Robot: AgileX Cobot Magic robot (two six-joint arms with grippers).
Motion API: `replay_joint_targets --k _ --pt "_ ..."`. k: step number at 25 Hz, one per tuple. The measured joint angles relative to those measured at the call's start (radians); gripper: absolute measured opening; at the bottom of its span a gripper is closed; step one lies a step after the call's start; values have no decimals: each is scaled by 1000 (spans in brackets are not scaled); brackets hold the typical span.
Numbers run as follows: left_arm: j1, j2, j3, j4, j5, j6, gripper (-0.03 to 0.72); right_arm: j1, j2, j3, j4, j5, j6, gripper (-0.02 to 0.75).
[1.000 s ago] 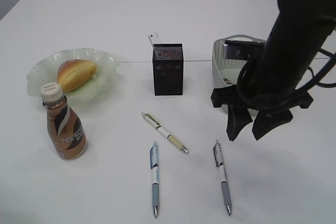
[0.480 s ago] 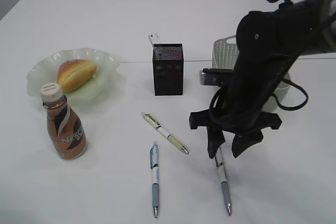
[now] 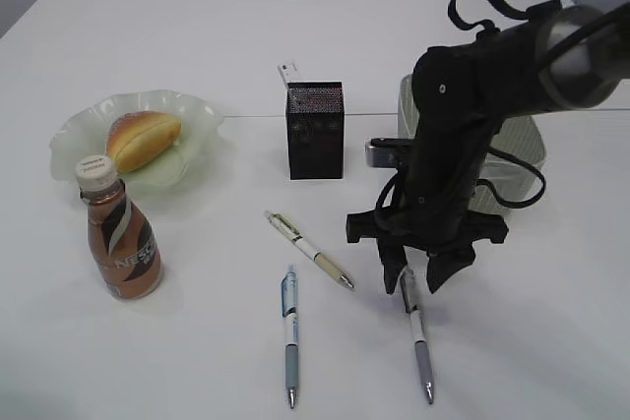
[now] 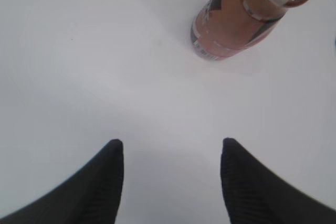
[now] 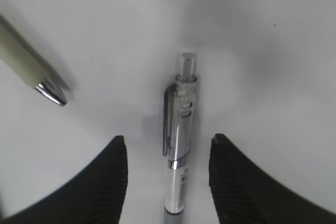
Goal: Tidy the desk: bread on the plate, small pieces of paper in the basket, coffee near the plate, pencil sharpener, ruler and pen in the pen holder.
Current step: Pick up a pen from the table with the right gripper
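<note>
My right gripper [image 3: 413,282] is open and low over the table, its fingers either side of the clip end of a grey pen [image 3: 421,346]. In the right wrist view the grey pen [image 5: 178,129] lies between the open fingers [image 5: 168,139], not gripped. A beige pen [image 3: 310,250] and a blue pen [image 3: 290,336] lie to the left. The black mesh pen holder [image 3: 315,130] holds a white ruler [image 3: 287,73]. Bread [image 3: 143,138] lies on the green plate [image 3: 197,110]. The coffee bottle [image 3: 120,238] stands just in front of the plate. My left gripper [image 4: 170,148] is open and empty above bare table.
The grey basket [image 3: 406,110] stands behind my right arm and is mostly hidden by it. The beige pen's tip [image 5: 50,92] shows left of the right fingers. The coffee bottle [image 4: 236,19] is ahead of the left gripper, to the right.
My right arm has swung from over the basket to the left and down. Its open fingers now straddle the top of the grey pen.
</note>
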Motion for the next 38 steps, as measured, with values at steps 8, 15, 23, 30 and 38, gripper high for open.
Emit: replay_joint_targets --k 8,15,23,30,38 --pt "0 0 0 0 -2 0 433 0 50 -2 -8 -1 0 372" --pt "0 0 0 0 -2 0 433 0 61 -2 -8 -14 2 372" --pt "0 0 0 0 -2 0 433 0 66 -2 -27 -20 2 372" --pt "0 0 0 0 -3 0 433 0 66 -2 -36 -21 2 372" --pt "0 0 0 0 -3 0 433 0 71 -4 -49 -21 2 335"
